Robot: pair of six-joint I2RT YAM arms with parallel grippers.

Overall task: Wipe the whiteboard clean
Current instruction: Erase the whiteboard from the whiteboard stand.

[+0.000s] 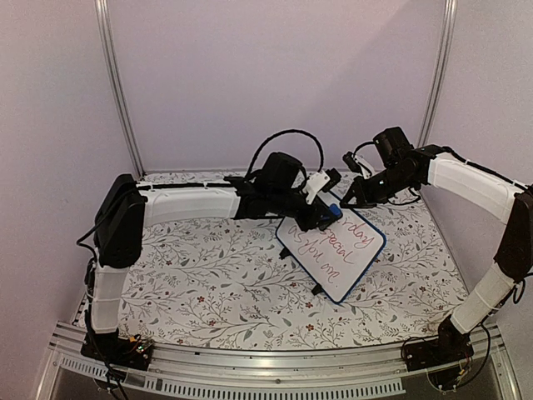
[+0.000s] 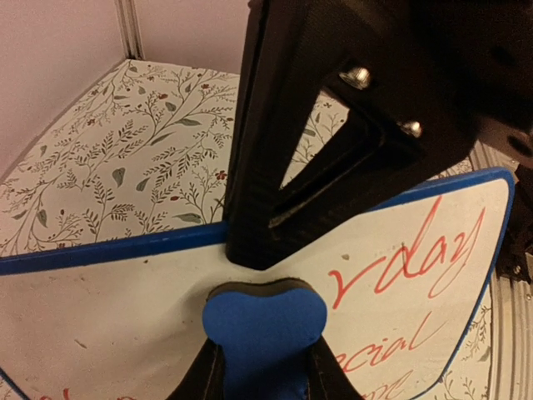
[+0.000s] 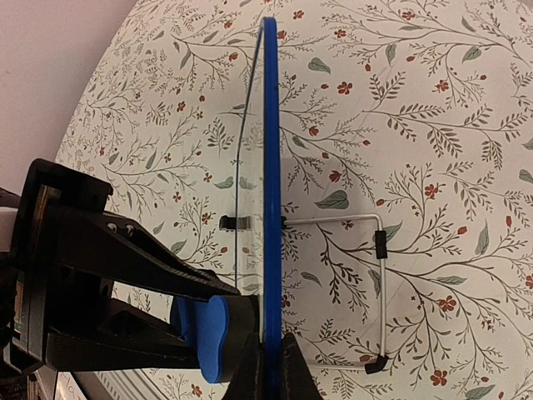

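The whiteboard (image 1: 331,251), white with a dark blue frame and red handwriting, stands tilted at the table's middle right. My left gripper (image 1: 327,212) is shut on a small blue eraser block (image 2: 265,323) and presses it against the board's face near its top edge. The writing (image 2: 425,258) lies just right of the eraser. My right gripper (image 1: 350,198) is shut on the board's top edge; in the right wrist view the fingers (image 3: 293,371) pinch the blue frame (image 3: 271,167) edge-on. The eraser (image 3: 206,335) shows there too.
The floral tablecloth (image 1: 208,275) covers the table. A wire stand (image 3: 376,292) with black feet props the board from behind. Metal posts (image 1: 117,83) rise at the back corners, and an aluminium rail (image 1: 250,367) runs along the near edge.
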